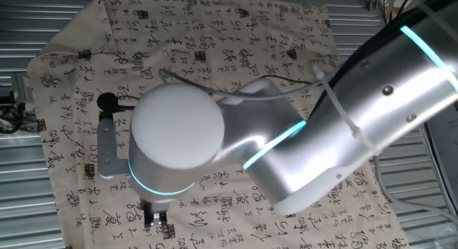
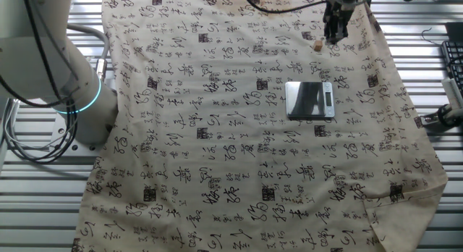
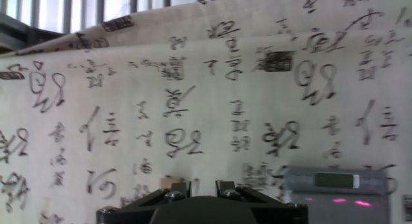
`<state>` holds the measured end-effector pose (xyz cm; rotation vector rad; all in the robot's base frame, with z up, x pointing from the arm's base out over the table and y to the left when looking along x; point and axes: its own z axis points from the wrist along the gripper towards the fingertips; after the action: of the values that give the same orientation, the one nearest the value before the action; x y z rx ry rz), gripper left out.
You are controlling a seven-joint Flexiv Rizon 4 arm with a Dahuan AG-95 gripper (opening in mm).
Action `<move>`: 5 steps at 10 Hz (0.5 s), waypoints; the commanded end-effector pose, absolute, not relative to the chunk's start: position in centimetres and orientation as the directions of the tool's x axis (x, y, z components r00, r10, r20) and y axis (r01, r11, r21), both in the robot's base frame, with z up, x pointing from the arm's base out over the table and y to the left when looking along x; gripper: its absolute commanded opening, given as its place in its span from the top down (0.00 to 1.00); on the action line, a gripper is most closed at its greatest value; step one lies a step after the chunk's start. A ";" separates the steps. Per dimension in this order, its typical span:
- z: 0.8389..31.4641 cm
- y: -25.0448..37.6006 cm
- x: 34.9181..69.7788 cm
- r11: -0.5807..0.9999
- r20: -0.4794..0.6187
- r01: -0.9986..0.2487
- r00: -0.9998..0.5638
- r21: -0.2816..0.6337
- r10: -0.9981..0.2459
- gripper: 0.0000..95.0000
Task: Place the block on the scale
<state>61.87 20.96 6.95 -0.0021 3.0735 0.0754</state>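
Big arm housing (image 1: 215, 145) blocks the scale entirely in one fixed view, and only the claw (image 1: 157, 219) tips peek out below. Hand view: the scale (image 3: 338, 188) is cut off by the bottom edge, its display unreadable; the block (image 3: 172, 183) barely shows behind the claw fingers (image 3: 176, 197). Grip state, can't tell.

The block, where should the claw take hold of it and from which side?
Grip the block across two opposite side faces, coming straight down from above. It is a tiny cube lying flat on the cloth, apart from the scale, so only its sides offer parallel faces. The claw is already right beside it, so probably a short shift suffices.
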 end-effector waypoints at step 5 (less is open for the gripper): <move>6.8 22.6 60.6 0.998 -0.074 0.012 -0.997 0.062 0.017 0.80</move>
<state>60.36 22.59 6.83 0.0251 3.0630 0.0876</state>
